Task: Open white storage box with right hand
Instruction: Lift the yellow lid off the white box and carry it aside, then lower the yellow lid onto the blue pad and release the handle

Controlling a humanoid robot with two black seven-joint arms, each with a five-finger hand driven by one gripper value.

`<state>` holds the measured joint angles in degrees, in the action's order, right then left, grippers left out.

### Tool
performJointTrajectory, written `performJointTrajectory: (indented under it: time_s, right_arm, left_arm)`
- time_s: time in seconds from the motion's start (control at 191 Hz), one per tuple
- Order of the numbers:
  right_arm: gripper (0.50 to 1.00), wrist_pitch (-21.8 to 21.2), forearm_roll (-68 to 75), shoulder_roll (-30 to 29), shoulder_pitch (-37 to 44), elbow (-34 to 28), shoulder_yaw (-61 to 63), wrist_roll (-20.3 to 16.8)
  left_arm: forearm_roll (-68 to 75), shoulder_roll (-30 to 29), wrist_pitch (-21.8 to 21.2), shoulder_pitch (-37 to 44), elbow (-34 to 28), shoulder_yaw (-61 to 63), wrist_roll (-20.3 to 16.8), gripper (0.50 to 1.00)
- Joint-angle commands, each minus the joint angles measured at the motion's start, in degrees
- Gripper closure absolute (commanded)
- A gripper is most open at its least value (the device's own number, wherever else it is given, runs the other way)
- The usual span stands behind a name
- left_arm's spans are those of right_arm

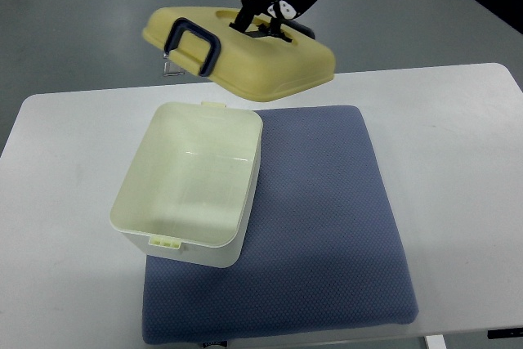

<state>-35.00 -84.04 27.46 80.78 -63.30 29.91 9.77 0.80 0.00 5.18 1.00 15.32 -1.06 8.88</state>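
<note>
**Lid lifted clear of the open box**

A white counter [458,169] stands on a grey floor, and most of its middle is taken up by a blue pad [327,226] with a fine dotted weave. The pad's near edge runs almost to the counter's front.

On the left part of the pad sits the box [189,190], white to pale cream, open at the top, nothing visible inside it. It is turned a little askew, its left side hanging over the pad onto the bare counter. A small latch tab shows on its near rim and another on its far rim.

Beyond the box, up in the air over the counter's far edge, hangs the lid [245,53], tilted, with a dark blue handle [194,45] on its left part. The right hand [274,7] reaches down from the top of the view, its dark fingers closed on the lid's upper face, holding it well apart from the box.
</note>
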Motion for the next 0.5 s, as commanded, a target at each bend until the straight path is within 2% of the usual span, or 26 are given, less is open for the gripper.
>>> performJointTrajectory:
  time_s: [0.0,0.272,0.493]
  right_arm:
    - [1.000,0.00,-0.34,4.79,-2.38,0.02,-1.52,0.42]
    - [1.000,0.00,-0.69,11.64,-7.74,0.19,-6.10,1.74]
    - [1.000,0.00,-1.04,12.96,-13.10,0.20,-6.45,2.00]
  left_arm:
    - [0.00,0.00,0.01,-0.04,0.07,0.00,0.00,0.500]
    - [0.00,0.00,0.01,-0.04,0.07,0.00,0.00,0.500]
    - [0.00,0.00,0.01,0.05,0.07,-0.09,0.00,0.500]
